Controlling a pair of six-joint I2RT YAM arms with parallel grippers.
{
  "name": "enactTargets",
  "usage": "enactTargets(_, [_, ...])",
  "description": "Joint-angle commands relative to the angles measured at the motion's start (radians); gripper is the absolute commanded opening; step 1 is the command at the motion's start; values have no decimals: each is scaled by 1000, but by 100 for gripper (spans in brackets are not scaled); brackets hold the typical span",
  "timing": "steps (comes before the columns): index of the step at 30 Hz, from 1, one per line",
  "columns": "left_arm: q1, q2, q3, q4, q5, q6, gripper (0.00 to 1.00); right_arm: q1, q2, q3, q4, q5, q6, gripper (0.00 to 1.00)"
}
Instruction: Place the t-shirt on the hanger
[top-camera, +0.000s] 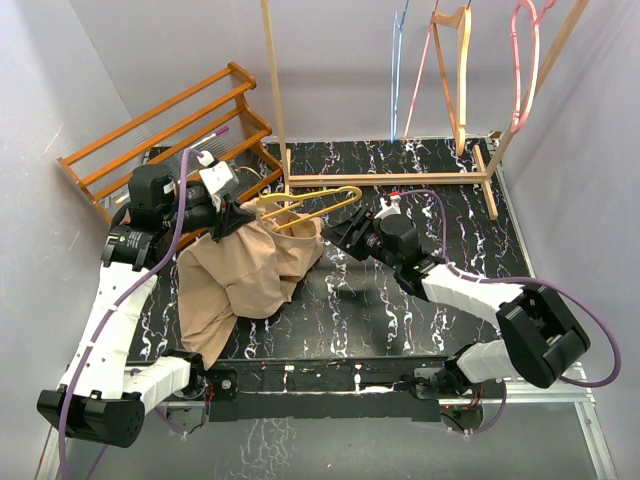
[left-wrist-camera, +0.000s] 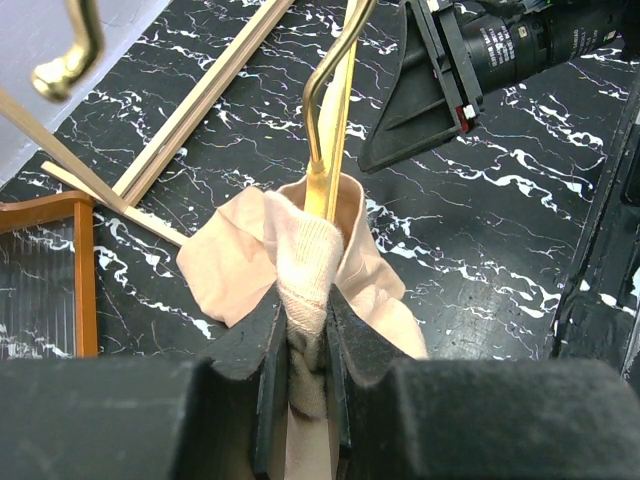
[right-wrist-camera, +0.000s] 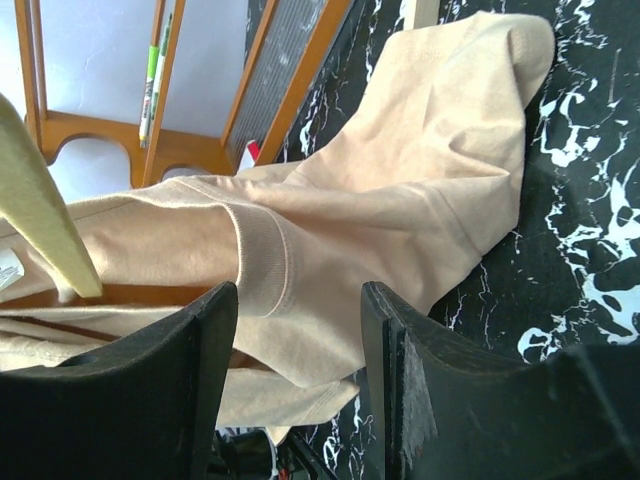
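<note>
The tan t-shirt (top-camera: 245, 275) lies bunched on the left of the black marble table, its top lifted. My left gripper (top-camera: 232, 218) is shut on its ribbed collar (left-wrist-camera: 305, 265). The mustard-yellow hanger (top-camera: 312, 205) lies just behind the shirt; one shoulder end goes into the collar opening (left-wrist-camera: 328, 170), and its hook (left-wrist-camera: 68, 55) shows at the upper left. My right gripper (top-camera: 340, 236) is open and empty at the shirt's right edge. In the right wrist view its jaws (right-wrist-camera: 295, 335) stand apart facing a ribbed hem of the shirt (right-wrist-camera: 400, 190), without touching it.
An orange wooden rack (top-camera: 165, 130) stands at the back left, close behind my left arm. A light wooden stand (top-camera: 390, 180) at the back carries pink (top-camera: 525, 60), blue (top-camera: 398, 60) and wooden (top-camera: 455, 70) hangers. Grey walls close in both sides.
</note>
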Motion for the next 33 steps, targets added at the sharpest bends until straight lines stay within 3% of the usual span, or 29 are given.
enactTargets(1, [4,-6,18,13,40,21,0,4,24,38,133,-46,36,55])
enactTargets(20, [4,-3,13,12,46,24,0,52,165,129,155,-49,25,52])
enactTargets(22, [4,-3,17,14,50,19,0,55,178,133,151,-41,25,47])
enactTargets(25, [4,-3,20,12,52,15,0,60,161,125,128,-6,16,14])
enactTargets(26, [4,-3,21,10,51,15,0,59,146,123,108,20,5,9])
enactTargets(33, [4,-15,15,-18,26,47,0,61,-23,113,-83,238,-81,8])
